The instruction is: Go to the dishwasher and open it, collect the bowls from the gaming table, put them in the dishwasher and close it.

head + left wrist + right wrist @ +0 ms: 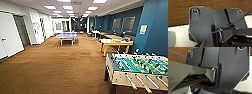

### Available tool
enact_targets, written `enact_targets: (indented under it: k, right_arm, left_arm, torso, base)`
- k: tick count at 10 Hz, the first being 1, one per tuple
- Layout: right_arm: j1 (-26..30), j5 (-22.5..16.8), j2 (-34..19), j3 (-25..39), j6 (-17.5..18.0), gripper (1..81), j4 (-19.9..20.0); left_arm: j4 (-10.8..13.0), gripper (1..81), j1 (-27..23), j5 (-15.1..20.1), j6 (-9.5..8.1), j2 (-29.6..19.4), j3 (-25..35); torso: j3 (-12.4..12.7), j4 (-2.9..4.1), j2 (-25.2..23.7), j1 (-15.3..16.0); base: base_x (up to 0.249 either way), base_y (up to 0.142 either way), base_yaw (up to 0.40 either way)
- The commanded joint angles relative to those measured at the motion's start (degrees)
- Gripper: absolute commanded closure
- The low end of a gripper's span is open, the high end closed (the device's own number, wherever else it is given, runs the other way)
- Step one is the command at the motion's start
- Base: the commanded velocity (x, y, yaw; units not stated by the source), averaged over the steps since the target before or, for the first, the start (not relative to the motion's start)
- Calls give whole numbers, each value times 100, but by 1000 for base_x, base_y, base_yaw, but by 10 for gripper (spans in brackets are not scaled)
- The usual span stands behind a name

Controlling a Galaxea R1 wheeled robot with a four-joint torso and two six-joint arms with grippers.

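The gaming table point(116, 42), with a white top and a yellow frame and legs, stands along the blue wall on the right, some way ahead of me in the head view. Small items lie on its top, but I cannot make out bowls among them. The dishwasher is out of view. Both wrist views show my own dark plate and jointed bar over the brown carpet.
A green-field foosball table point(140, 67) stands close at the front right. A blue table-tennis table point(66, 35) is farther down the room's middle. More yellow tables point(107, 35) line the right wall. White doors point(10, 35) are on the left. Brown carpet point(57, 67) stretches ahead.
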Motion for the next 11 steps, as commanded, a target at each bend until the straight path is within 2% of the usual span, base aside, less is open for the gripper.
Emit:
enact_targets:
  k: [1, 11]
  right_arm:
    - [323, -290, -13, 28, -16, 10, -28]
    - [322, -281, -13, 28, -16, 10, -37]
  left_arm:
    - [-26, 10, -315, 254, 40, 23, 12]
    - [-26, 10, -315, 263, 40, 40, 12]
  torso:
    - [0, 0, 0, 0]
    - [0, 0, 0, -2]
  base:
    - [113, 0, 0]
    - [116, 0, 0]
